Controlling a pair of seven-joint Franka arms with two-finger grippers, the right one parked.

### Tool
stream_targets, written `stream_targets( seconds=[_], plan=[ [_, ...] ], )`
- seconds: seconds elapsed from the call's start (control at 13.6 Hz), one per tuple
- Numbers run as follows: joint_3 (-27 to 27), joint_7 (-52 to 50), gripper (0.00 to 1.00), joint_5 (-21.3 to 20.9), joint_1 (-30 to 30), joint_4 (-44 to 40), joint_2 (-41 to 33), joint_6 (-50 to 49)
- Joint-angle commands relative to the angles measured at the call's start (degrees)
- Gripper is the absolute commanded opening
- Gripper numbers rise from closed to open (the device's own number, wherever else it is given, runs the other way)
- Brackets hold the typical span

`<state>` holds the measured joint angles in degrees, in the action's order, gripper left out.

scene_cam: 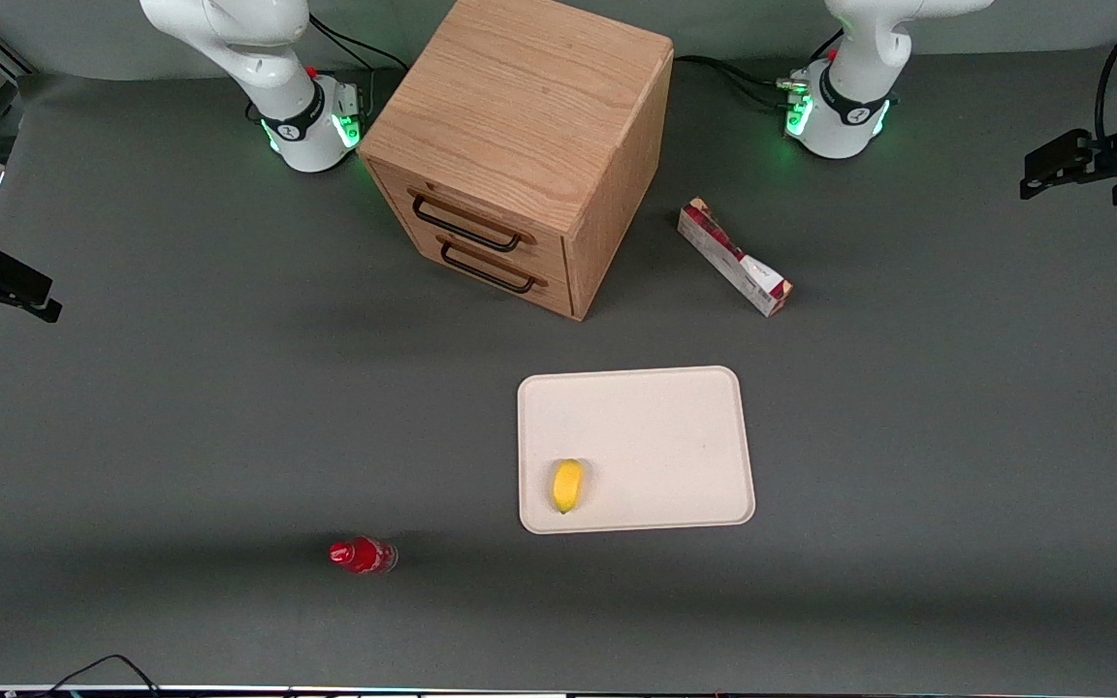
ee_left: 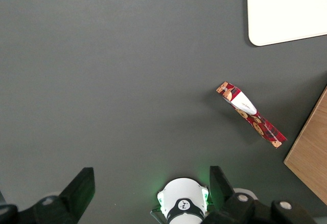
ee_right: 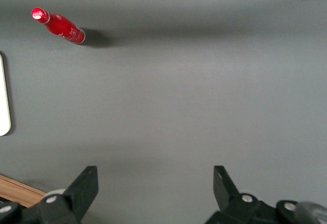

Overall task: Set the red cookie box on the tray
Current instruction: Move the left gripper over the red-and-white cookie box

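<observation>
The red cookie box [scene_cam: 733, 257] lies flat on the grey table beside the wooden cabinet, farther from the front camera than the tray, and is angled diagonally. In the left wrist view the cookie box [ee_left: 250, 114] shows its dark red face with a white patch. The cream tray [scene_cam: 665, 436] sits nearer the front camera; one of its corners [ee_left: 286, 9] shows in the wrist view. My gripper [scene_cam: 1063, 165] hangs high at the working arm's end of the table, well away from the box. It [ee_left: 152, 191] is open with nothing between its fingers.
A yellow lemon [scene_cam: 567, 485] lies on the tray near its front rim. The wooden two-drawer cabinet [scene_cam: 520, 145] stands near the arm bases. A small red bottle [scene_cam: 362, 555] lies on the table toward the parked arm's end, close to the front edge.
</observation>
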<state>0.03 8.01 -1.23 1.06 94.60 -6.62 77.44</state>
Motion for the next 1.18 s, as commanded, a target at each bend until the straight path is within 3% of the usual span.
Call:
stream_targets(
  seconds=[0.0,0.29,0.59,0.81,1.1],
  plan=[
    [0.24,1.83,1.00,-1.05,-0.54,-3.54,2.31,-2.56],
    [-1.68,-2.70,1.00,-0.09,-0.89,-2.50,4.41,-5.97],
    [-7.56,-23.95,1.00,7.81,-0.89,5.13,4.42,-4.42],
    [-16.34,-42.67,1.00,8.61,-0.89,14.79,4.16,5.58],
    [-24.44,-56.32,1.00,9.58,-0.97,29.73,3.80,22.70]
  ],
)
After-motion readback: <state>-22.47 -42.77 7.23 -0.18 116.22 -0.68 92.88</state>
